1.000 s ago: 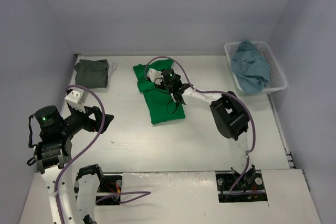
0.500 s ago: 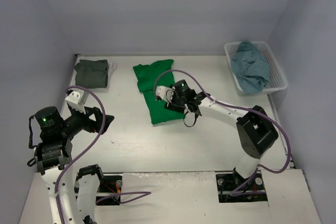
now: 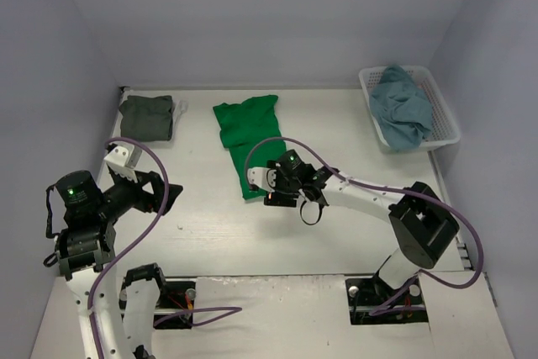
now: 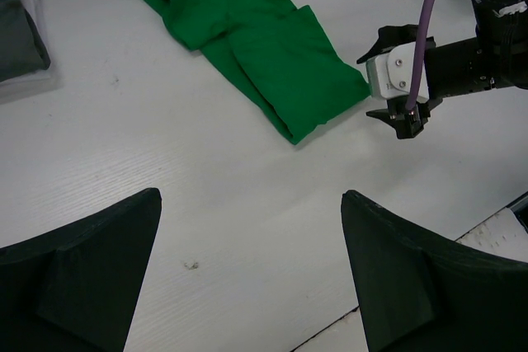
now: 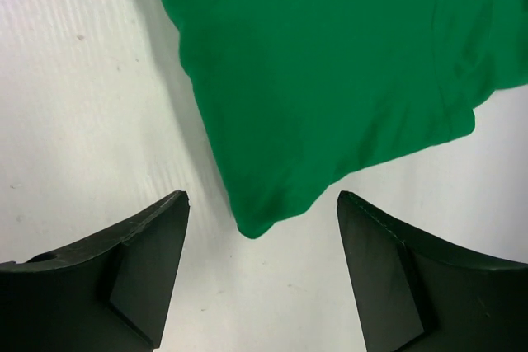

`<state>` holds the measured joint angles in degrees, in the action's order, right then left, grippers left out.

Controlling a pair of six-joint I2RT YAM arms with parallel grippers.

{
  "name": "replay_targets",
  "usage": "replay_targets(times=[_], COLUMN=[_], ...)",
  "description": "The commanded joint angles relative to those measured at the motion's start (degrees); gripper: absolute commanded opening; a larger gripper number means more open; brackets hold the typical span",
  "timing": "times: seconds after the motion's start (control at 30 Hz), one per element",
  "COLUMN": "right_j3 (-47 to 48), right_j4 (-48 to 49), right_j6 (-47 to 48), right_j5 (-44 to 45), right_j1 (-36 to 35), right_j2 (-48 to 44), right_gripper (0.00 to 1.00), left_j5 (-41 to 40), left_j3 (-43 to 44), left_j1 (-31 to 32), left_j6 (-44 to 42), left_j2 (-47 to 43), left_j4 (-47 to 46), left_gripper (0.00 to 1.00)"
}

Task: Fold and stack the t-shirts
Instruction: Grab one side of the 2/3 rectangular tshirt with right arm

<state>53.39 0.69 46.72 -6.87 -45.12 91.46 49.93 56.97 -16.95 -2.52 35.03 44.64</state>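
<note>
Visibly one green t-shirt [image 3: 244, 128], one olive-grey t-shirt [image 3: 147, 115], one blue t-shirt [image 3: 402, 107] in basket [image 3: 446, 118], left gripper [image 4: 249, 220] released, right gripper [image 5: 260, 241] released

Your green t-shirt [image 5: 330, 80] is soft matt cloth. The surface [image 5: 74, 105] looks white, matt, faintly grained; the fingers [image 5: 124, 269] of your right pincer [image 5: 260, 212] are matt black plastic.

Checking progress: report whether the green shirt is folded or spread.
Partly folded: the green t-shirt lies in a narrow strip, sides overlapped.
</note>
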Motion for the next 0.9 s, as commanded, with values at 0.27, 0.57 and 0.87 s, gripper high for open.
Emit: replay_targets(times=[0.27, 0.57, 0.87], right_j3=[-1.36, -1.09, -0.91], right_j4=[5.73, 8.63, 12.14], right_j6=[-0.23, 0.83, 2.41], right_j5=[0.72, 0.81, 1.86], right_j1=[-4.27, -4.27, -4.27], right_j2=[1.08, 5.57, 9.79], right_gripper=[0.7, 0.7, 0.7], left_j5=[0.96, 0.87, 0.78], left_j3=[1.3, 1.13, 1.21], left_j1=[-0.72, -0.63, -0.72], left_j6=[-0.03, -0.2, -0.29], left_j2=[-0.04, -0.31, -0.31], left_j4=[-3.16, -3.07, -2.98], left_gripper=[0.84, 0.84, 0.84])
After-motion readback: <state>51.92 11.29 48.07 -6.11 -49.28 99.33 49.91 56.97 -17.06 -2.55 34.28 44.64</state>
